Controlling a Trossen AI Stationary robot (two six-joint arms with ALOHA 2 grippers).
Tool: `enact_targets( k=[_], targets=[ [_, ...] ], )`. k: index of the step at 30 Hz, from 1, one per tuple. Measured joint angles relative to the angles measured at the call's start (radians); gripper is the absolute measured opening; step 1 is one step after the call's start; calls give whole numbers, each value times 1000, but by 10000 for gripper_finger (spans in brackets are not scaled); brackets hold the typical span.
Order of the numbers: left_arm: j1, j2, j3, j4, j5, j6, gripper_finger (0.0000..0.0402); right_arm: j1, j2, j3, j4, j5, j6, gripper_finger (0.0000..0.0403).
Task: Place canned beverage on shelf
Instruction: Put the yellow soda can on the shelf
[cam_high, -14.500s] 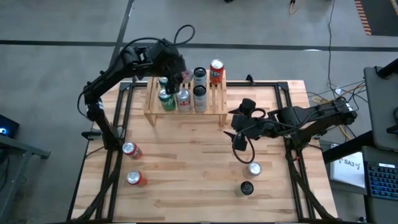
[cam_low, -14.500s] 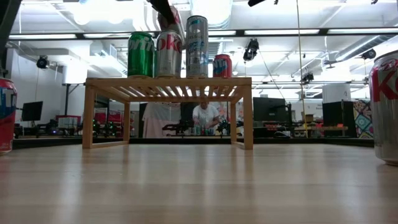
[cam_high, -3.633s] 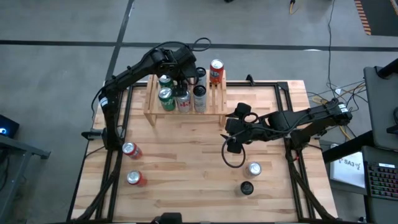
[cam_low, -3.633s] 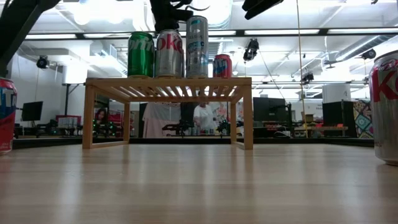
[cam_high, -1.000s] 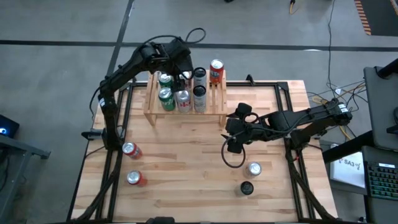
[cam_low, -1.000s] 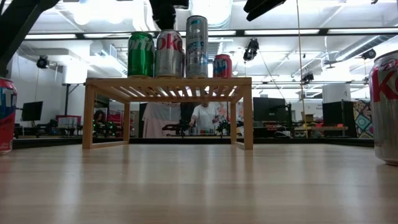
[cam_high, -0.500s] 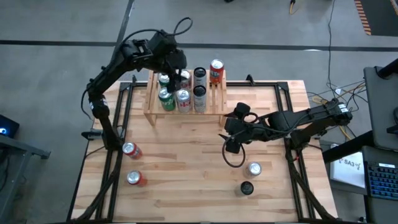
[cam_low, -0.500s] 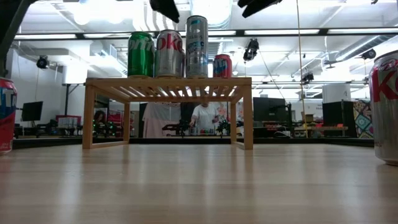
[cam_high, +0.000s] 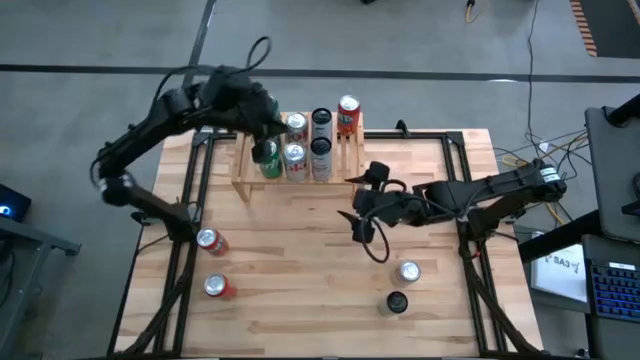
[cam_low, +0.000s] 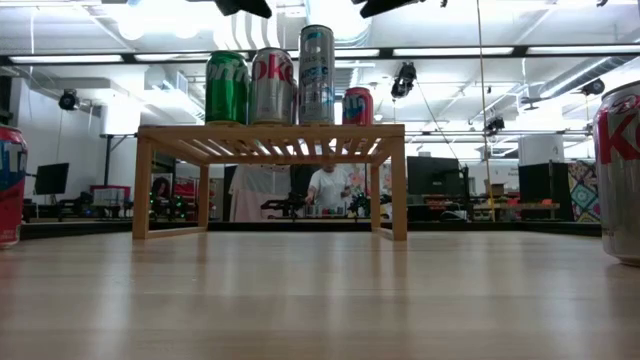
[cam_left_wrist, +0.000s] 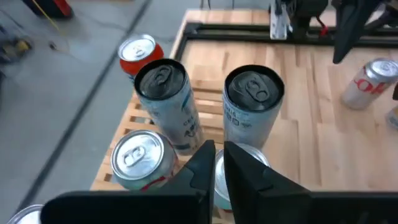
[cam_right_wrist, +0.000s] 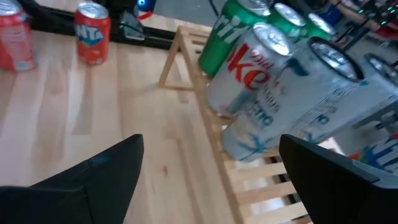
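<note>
Four loose cylindrical drink cans (cam_high: 408, 271) wait on the light plank counter (cam_high: 300, 260); with its jaws closed on nothing, the dark left gripper (cam_left_wrist: 216, 163) should lift clear of the low light-wood slatted shelf (cam_high: 243, 160), while the right gripper's (cam_high: 362, 222) open jaws hang near.

overhead view straight down; low view level; both show shelf (cam_high: 298, 160)

Grey concrete floor (cam_high: 420, 60); bright ceiling strip lights (cam_low: 450, 50).

Far-left can (cam_low: 10, 185) and far-right can (cam_low: 620, 170) in low view, each edge-cropped.
</note>
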Motion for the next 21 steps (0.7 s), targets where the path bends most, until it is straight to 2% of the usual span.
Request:
enact_targets(
  k=[5, 11, 15, 21],
  targets=[
    [-1, -170, -296, 286, -52, 24, 2, -54, 0, 12, 50, -10, -51, 335],
    [0, -275, -533, 550, -180, 139, 1, -132, 0, 20, 92, -28, -60, 242],
    [10, -289, -607, 663, -204, 248, 0, -158, 0, 20, 113, -28, -62, 165],
    [30, -234, -585, 666, -176, 329, 0, -163, -13, 20, 115, -32, -78, 32]
  ],
)
